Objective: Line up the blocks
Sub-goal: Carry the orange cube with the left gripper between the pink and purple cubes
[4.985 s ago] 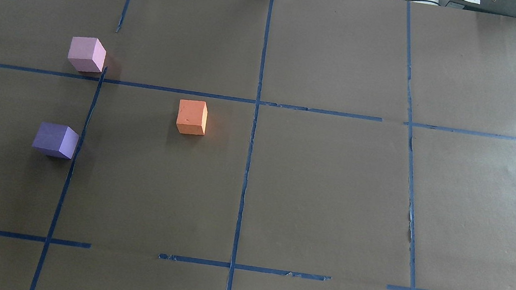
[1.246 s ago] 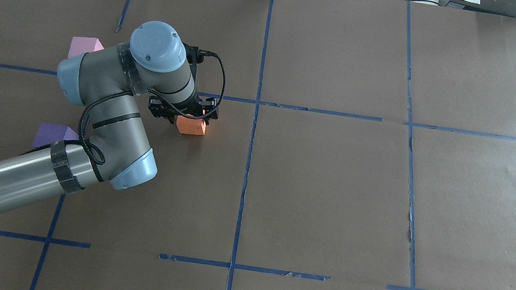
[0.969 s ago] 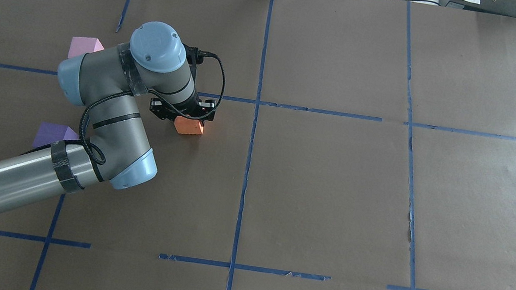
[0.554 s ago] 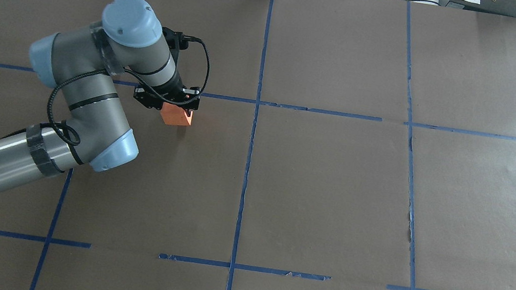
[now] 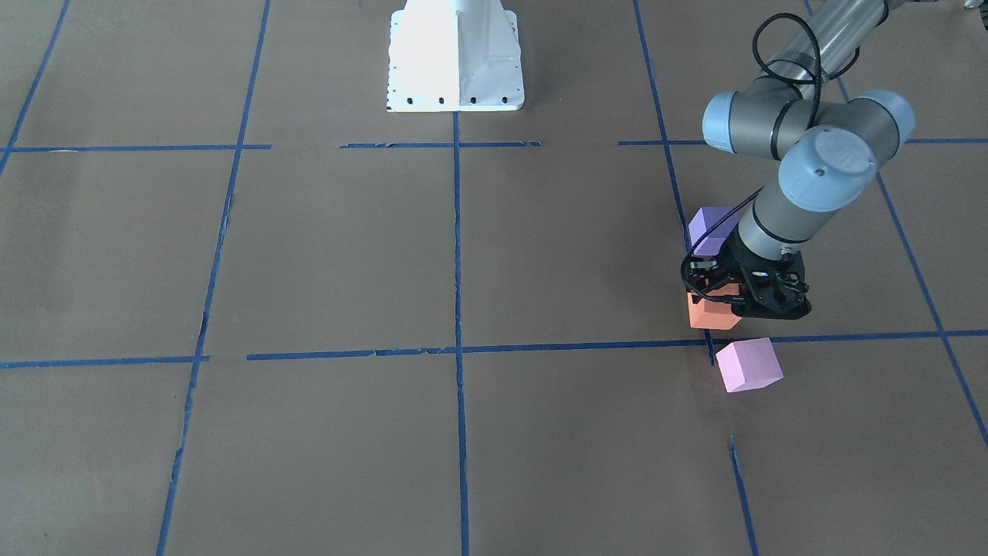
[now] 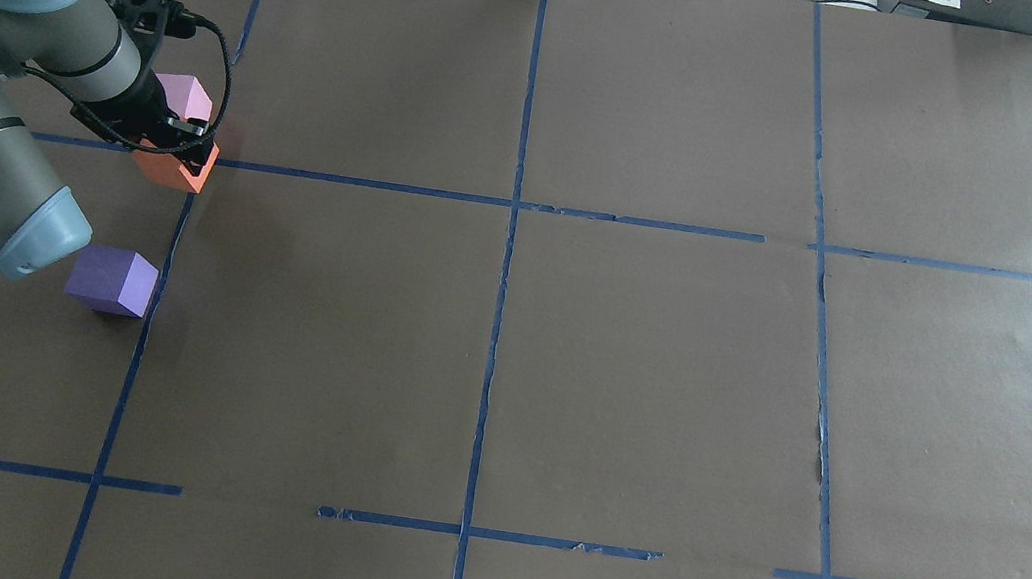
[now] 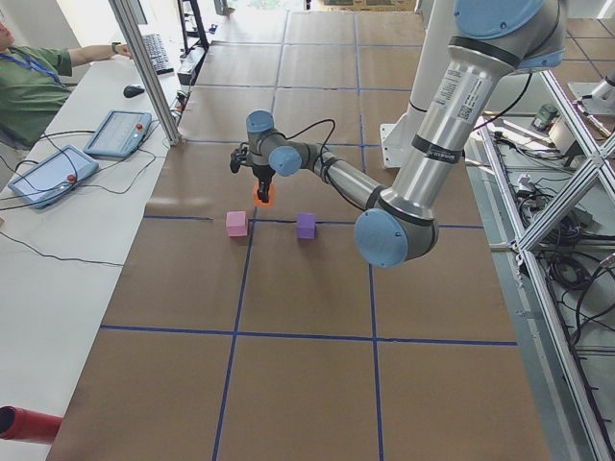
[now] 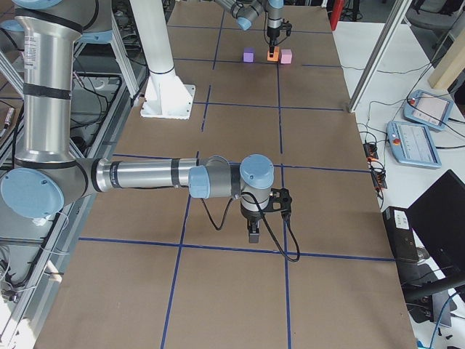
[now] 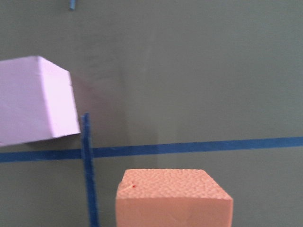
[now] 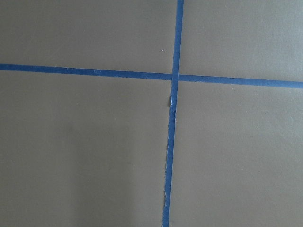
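My left gripper (image 6: 183, 147) is shut on the orange block (image 6: 172, 170) and holds it low over the brown paper. It sits just in front of the pale pink block (image 6: 187, 93) and beyond the dark purple block (image 6: 111, 280). In the front-facing view the orange block (image 5: 708, 313) lies between the purple block (image 5: 712, 229) and the pink block (image 5: 747, 364). The left wrist view shows the orange block (image 9: 173, 198) at the bottom and the pink block (image 9: 35, 99) at the upper left. My right gripper (image 8: 254, 234) shows only in the exterior right view, pointing down; I cannot tell if it is open.
Blue tape lines (image 6: 502, 278) cross the brown paper in a grid. The white robot base (image 5: 455, 54) stands at the robot's edge. A side table with tablets (image 7: 58, 173) and an operator runs along the far edge.
My left arm came in, shut on the orange block near the table's middle-left, and carried it left to a spot by the pink block. The pink and purple blocks stayed put.
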Controlling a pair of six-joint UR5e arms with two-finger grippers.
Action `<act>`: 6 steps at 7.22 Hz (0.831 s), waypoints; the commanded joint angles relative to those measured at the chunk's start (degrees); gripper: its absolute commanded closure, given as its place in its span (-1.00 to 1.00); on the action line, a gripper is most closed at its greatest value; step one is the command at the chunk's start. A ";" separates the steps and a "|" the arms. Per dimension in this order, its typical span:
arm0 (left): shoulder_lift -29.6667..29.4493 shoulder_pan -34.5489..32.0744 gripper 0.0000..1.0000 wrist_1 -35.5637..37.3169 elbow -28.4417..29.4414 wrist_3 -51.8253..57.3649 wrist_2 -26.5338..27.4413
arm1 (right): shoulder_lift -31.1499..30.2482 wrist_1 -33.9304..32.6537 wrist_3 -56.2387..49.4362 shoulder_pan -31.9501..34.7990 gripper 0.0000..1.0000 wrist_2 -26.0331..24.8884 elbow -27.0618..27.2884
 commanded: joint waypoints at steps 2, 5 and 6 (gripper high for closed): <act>0.46 -0.02 0.46 -0.05 3.55 1.28 -0.44 | 0.00 0.00 0.00 0.00 -1.00 0.00 -0.03; 1.16 -0.02 -0.99 -0.40 3.22 1.29 -0.53 | 0.00 0.00 0.00 0.00 -1.00 0.00 -0.03; 1.34 -0.10 -1.00 -0.23 3.31 1.11 -3.23 | 0.00 0.00 0.00 0.00 -1.00 0.00 -0.03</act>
